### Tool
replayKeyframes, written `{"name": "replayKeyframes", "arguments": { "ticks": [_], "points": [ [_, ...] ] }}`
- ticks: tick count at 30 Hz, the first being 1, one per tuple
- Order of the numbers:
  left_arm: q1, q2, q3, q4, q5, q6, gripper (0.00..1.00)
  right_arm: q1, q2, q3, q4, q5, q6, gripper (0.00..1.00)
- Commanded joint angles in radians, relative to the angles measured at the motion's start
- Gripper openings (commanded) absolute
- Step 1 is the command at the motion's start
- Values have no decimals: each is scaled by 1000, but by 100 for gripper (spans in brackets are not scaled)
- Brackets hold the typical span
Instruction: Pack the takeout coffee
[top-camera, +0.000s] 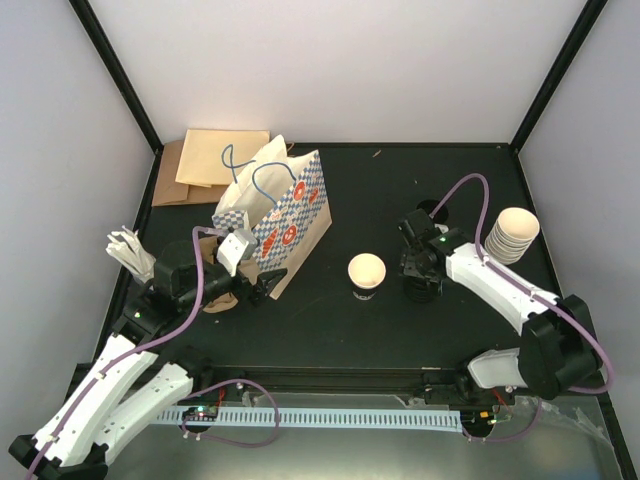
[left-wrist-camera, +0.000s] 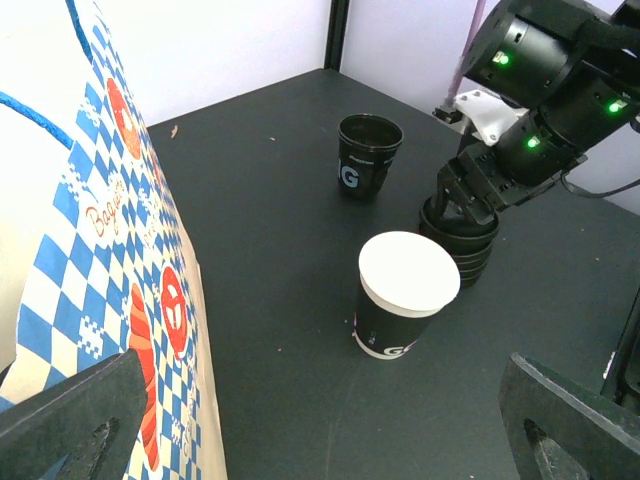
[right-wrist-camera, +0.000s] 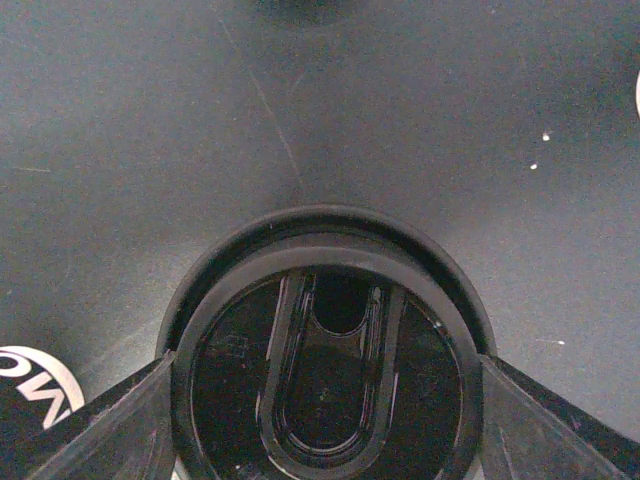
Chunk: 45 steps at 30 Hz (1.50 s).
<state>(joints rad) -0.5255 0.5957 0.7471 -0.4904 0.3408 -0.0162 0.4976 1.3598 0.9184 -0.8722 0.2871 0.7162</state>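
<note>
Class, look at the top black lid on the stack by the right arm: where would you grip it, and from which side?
Pinch the top lid across its outer rim at opposite edges, coming straight down from above. It lies flat and round on the stack, and its centre has a raised U-shaped ridge.

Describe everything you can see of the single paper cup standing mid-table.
The paper cup is small and tapered, narrower at the base, with a rolled cream rim and a cream inside. Its outer wall is black with white lettering and a white band at the foot. It has no lid on and looks empty from above. It stands upright on the black table, between the checked paper bag and the stack of black lids, apart from both. Only the table touches it.
</note>
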Motion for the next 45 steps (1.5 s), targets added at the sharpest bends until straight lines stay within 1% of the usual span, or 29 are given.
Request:
{"name": "replayKeyframes", "arguments": {
  "ticks": [1,20,23,25,28,30,33,36,39,42,45],
  "points": [
    [-4,0,0,30,12,18,99,-5,-44,23,-15,6,2,76],
    [-4,1,0,29,12,18,99,-13,-129,42,-34,2,-15,76],
    [-5,3,0,30,12,18,99,-12,-138,45,-6,-43,-73,72],
    [-5,4,0,30,13,18,99,-10,-140,52,7,-74,-121,73],
    [-4,12,1,30,27,8,99,-4,-153,68,6,-67,-174,73],
    [-5,22,3,34,50,-12,99,0,-170,77,15,-91,-212,73],
    [-5,52,7,36,78,-58,99,35,-194,94,32,-114,-255,74],
    [-4,105,26,15,54,-146,99,105,-199,115,33,-68,-261,75],
    [-3,157,59,-12,90,-182,99,172,-196,116,54,-27,-269,76],
    [-4,166,62,3,102,-225,99,224,-197,85,106,-34,-293,76],
    [-4,152,49,33,72,-262,99,269,-193,55,172,-41,-312,76]
  ]
}}
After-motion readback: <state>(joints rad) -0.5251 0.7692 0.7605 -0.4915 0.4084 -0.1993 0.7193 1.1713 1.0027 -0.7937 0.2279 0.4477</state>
